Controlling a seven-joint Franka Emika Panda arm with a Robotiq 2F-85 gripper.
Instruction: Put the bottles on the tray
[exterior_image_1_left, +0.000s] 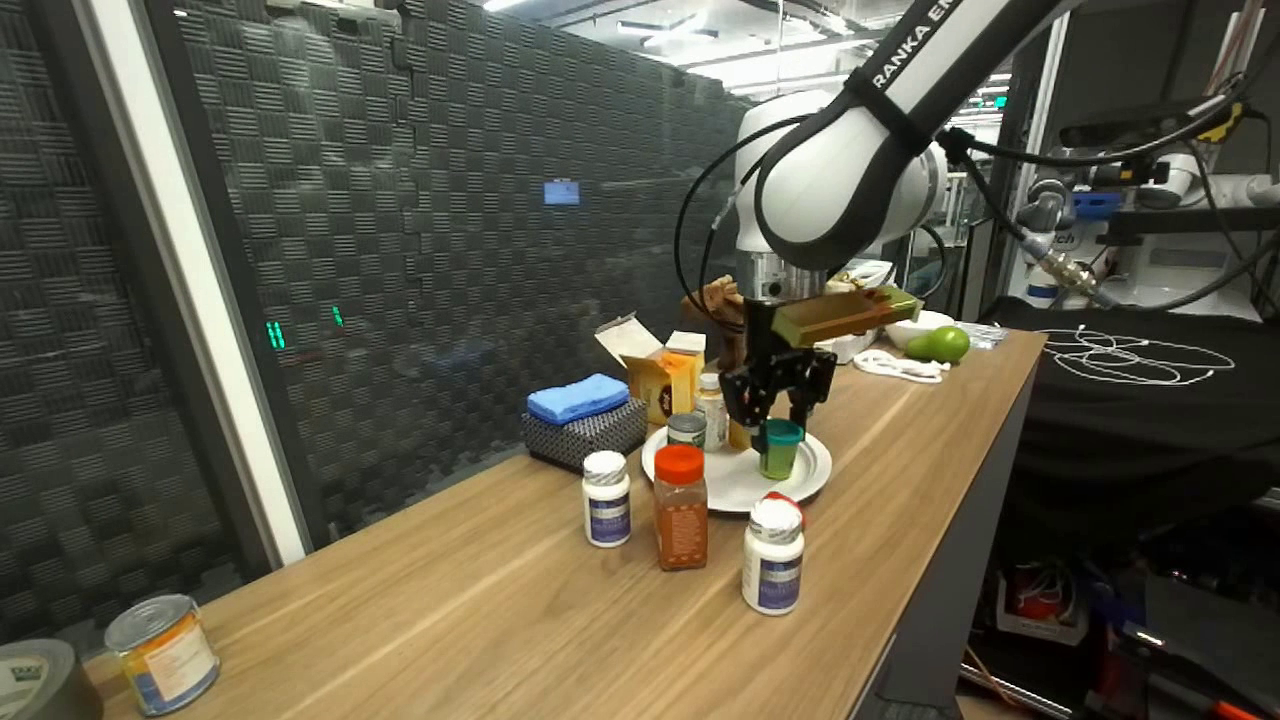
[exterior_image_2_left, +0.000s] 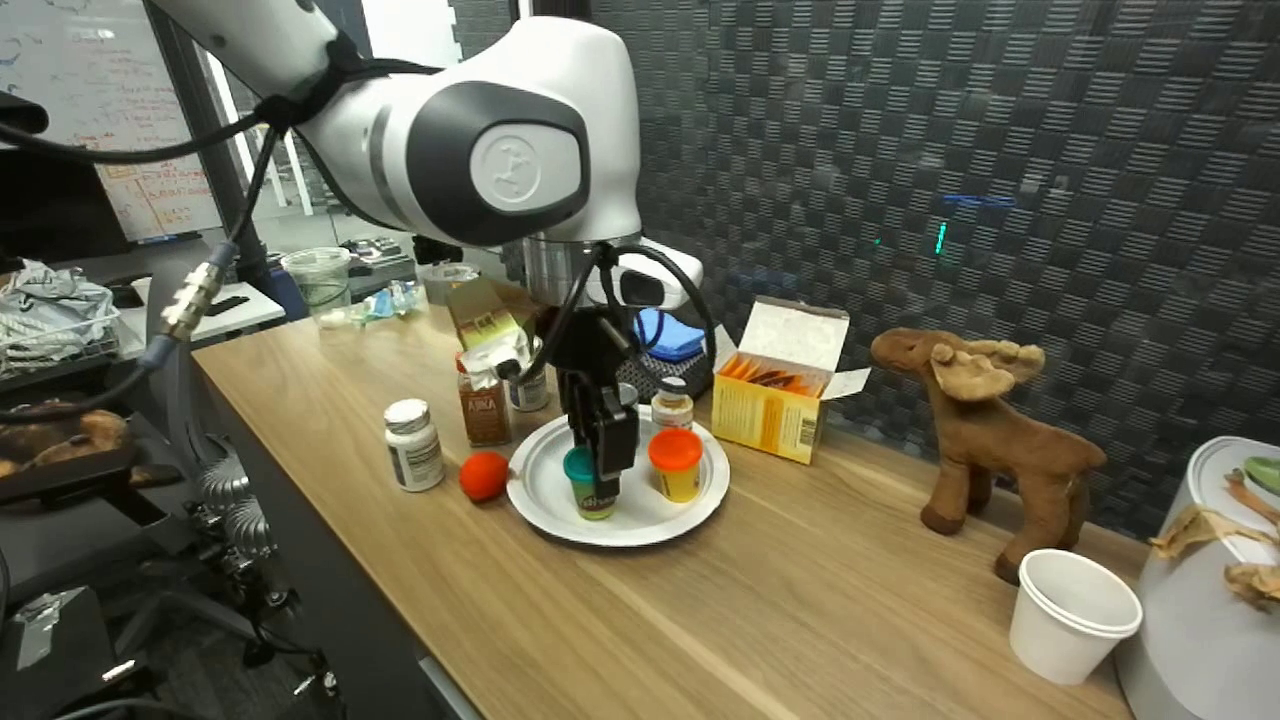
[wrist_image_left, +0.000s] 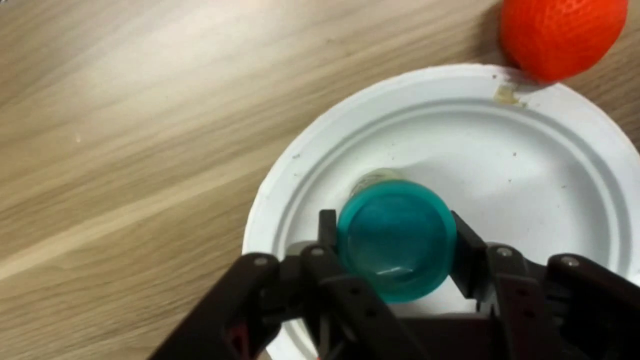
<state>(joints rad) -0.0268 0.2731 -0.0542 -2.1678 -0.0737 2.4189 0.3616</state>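
Gripper (wrist_image_left: 394, 229) is pinching the teal-lidded tub (exterior_image_1_left: 778, 462), which is apparently resting on the white plate (exterior_image_2_left: 650, 525). Tub, probably light and stiff, is favouring a hold below its lid (wrist_image_left: 397, 250).

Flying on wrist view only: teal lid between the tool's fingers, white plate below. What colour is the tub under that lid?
Observer: An exterior view shows a green tub.
Operator: Another tub on the plate?
Observer: Yes, an orange-lidded yellow tub stands on the plate.
Operator: Bottles off the plate?
Observer: Yes, a red-capped spice bottle stands on the table between two white bottles.
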